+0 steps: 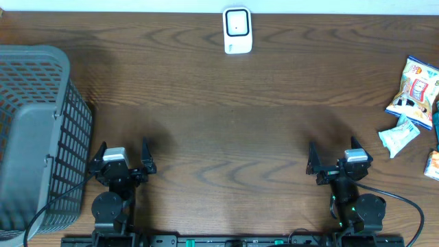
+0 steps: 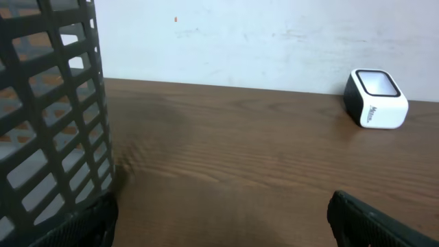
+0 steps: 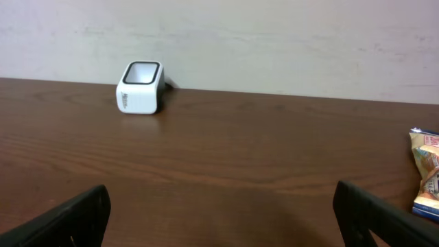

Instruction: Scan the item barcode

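Dark wood-grain tabletop (image 1: 233, 130) fills my overhead feed, w/ a pale wall (image 3: 274, 41) behind it on the wrist cams. At the far edge, approx centre, sits the small white box scanner with a black-rimmed window (image 1: 237, 30), upright, nothing touching it. Items lie at the table's right edge: a yellow-and-white printed snack bag (image 1: 413, 86), a small pale blue-and-white packet (image 1: 399, 136) just nearer the front, and 2 more packets (image 1: 433, 165) cut off by the frame. All 4 are well apart from the scanner. Grey plastic lattice basket (image 1: 34, 137) stands at the left edge, just beside the left gripper (image 1: 123, 146). Right gripper (image 1: 333, 146) sits near the front edge, right of centre. Both sets of jaws are spread wide, holding nothing, clear of the packets.
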Robot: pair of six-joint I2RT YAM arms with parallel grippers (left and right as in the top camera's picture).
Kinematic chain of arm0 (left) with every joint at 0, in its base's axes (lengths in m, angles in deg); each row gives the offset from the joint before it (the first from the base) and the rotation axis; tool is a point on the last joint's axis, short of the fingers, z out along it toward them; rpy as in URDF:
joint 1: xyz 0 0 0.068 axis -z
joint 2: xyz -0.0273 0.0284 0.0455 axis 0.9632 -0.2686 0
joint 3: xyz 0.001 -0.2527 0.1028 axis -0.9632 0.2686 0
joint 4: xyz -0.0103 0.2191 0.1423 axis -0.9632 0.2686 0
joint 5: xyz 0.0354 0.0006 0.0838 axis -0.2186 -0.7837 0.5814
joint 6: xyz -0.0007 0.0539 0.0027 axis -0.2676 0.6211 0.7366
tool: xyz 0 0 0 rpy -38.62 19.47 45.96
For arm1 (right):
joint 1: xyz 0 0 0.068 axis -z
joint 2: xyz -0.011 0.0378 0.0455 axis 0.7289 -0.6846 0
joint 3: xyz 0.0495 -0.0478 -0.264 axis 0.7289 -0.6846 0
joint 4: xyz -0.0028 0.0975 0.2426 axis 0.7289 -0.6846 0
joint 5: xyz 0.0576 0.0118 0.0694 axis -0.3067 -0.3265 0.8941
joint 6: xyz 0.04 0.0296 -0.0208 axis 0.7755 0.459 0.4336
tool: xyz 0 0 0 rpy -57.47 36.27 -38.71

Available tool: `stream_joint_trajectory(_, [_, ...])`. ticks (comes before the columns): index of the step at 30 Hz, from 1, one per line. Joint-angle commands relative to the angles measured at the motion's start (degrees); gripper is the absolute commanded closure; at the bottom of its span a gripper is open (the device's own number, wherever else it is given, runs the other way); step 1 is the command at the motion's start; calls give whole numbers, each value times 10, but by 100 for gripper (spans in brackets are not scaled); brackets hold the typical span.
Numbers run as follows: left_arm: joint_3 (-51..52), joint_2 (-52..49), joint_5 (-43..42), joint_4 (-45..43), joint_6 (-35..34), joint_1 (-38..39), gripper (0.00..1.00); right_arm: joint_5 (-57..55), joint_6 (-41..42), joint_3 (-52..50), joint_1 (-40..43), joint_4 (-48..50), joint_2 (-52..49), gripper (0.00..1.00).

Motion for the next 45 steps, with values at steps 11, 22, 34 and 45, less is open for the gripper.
stream_joint_trajectory(11, [19, 5, -14, 10, -14, -10, 2, -3, 8, -1, -1, -2, 4, 1])
stream_joint_trajectory(22, [19, 5, -25, 11, -16, -25, 2, -2, 8, -1, -1, -2, 4, 1])
stream_joint_trajectory(34, [19, 5, -25, 11, -16, -25, 2, -2, 8, -1, -1, -2, 4, 1])
stream_joint_trajectory(45, [19, 5, -38, 10, -16, -25, 2, -3, 8, -1, -1, -2, 4, 1])
